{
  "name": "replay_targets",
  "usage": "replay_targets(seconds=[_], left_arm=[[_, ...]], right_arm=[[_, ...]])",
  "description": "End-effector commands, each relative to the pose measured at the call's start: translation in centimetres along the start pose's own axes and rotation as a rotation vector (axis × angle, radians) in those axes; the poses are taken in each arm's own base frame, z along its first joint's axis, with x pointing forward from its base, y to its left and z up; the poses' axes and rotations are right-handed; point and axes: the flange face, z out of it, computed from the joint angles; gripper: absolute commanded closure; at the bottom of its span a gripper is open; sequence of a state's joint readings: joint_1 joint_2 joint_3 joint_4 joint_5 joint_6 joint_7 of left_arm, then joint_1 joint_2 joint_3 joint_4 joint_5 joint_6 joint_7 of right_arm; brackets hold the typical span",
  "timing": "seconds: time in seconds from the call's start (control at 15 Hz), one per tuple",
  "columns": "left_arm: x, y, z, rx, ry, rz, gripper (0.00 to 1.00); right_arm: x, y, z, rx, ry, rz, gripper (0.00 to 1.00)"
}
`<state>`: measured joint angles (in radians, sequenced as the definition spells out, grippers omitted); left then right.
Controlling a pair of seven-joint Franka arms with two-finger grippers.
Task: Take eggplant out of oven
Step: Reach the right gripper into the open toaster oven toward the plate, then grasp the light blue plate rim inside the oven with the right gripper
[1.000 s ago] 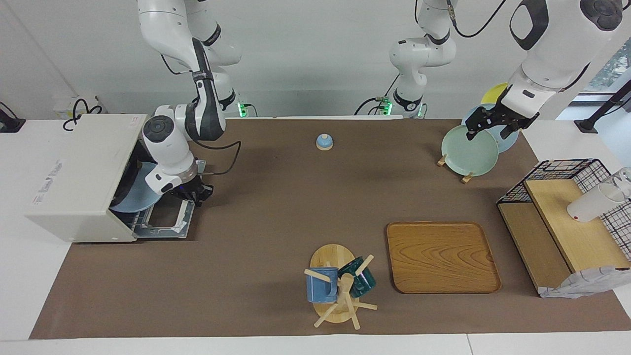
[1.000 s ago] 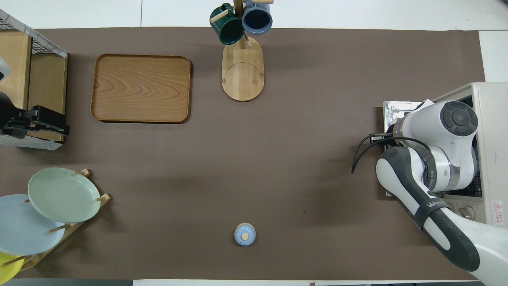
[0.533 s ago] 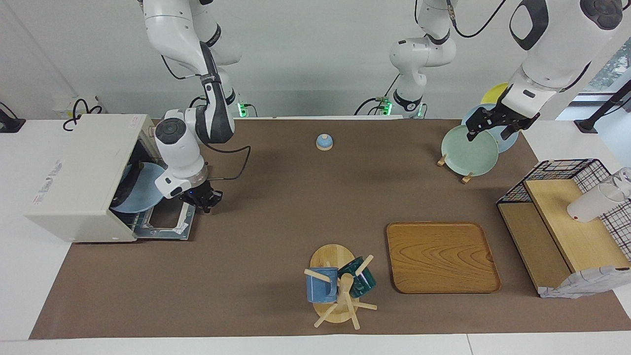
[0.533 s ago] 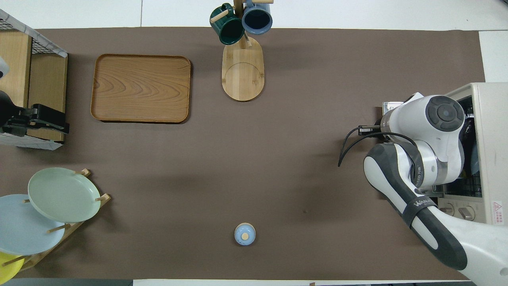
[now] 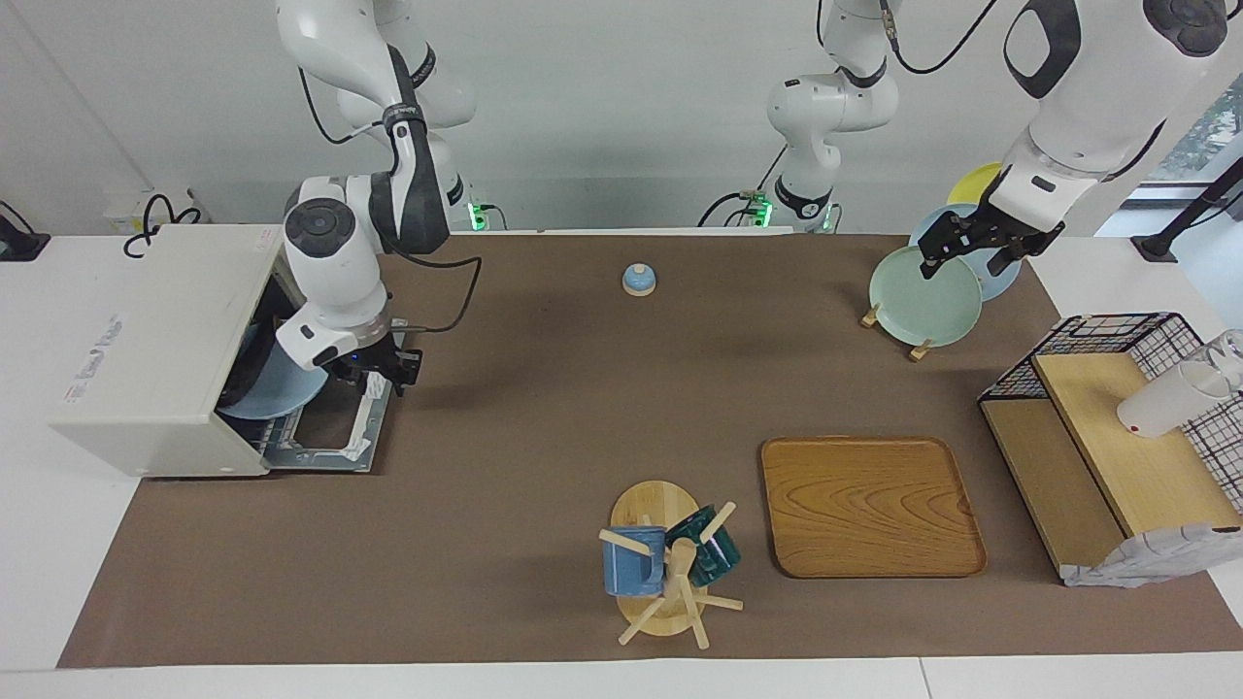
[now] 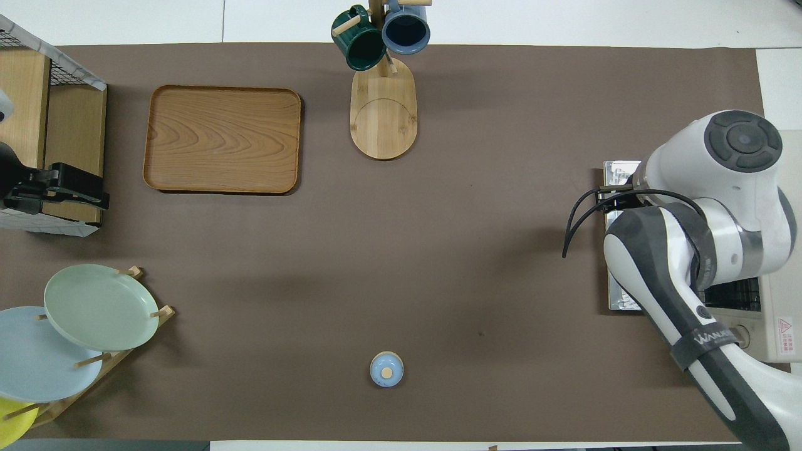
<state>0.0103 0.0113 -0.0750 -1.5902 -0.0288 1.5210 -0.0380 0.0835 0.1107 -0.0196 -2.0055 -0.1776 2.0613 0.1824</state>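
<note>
The desk is laid out as it was a second ago. All the change is at the right arm's end, where the oven stands at the desk's edge with its door dropped flat onto the mat.

The right arm has lifted its wrist higher and swung it back toward the oven mouth. Half a second ago it had drifted out over the mat just off the door's corner.

Inside the oven a pale blue plate leans in the opening. A dark curved shape along the plate's inner rim is probably the eggplant, though too little of it shows to be sure. Either way it has not come out.

The right gripper now hangs over the outer edge of the door, just beside the plate. How wide its fingers stand cannot be told, and nothing purple shows in them.

The out-and-back move looks like a fresh line-up for reaching into the cavity, not a retreat, so the grasp itself appears still to come.

The left arm waits with its gripper high up by the wooden shelf at its own side, fingers apart and empty
</note>
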Motion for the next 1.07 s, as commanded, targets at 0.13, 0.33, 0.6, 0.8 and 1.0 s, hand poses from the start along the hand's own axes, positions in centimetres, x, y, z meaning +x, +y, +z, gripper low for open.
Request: replay_targets(seconds=[0.13, 0.33, 0.6, 0.8, 1.0], left_arm=[[0.0, -0.3, -0.4, 0.008, 0.029, -0.004, 0.0], [0.0, -0.3, -0.4, 0.008, 0.032, -0.005, 0.0], [0.1, -0.4, -0.4, 0.008, 0.035, -0.005, 0.0], [0.1, -0.4, -0.4, 0.008, 0.035, -0.005, 0.0], [0.0, -0.4, -0.4, 0.008, 0.033, -0.007, 0.0]], right_arm=[[-1.7, 4.2, 1.3, -0.023, -0.045, 0.023, 0.43], [-2.1, 6.6, 2.3, -0.015, -0.051, 0.015, 0.43], [-3.4, 6.5, 4.5, 0.002, 0.021, 0.013, 0.64], [-3.3, 6.2, 4.3, 0.0, 0.019, -0.069, 1.0], [-2.6, 2.9, 1.8, -0.053, -0.024, -0.162, 1.0]])
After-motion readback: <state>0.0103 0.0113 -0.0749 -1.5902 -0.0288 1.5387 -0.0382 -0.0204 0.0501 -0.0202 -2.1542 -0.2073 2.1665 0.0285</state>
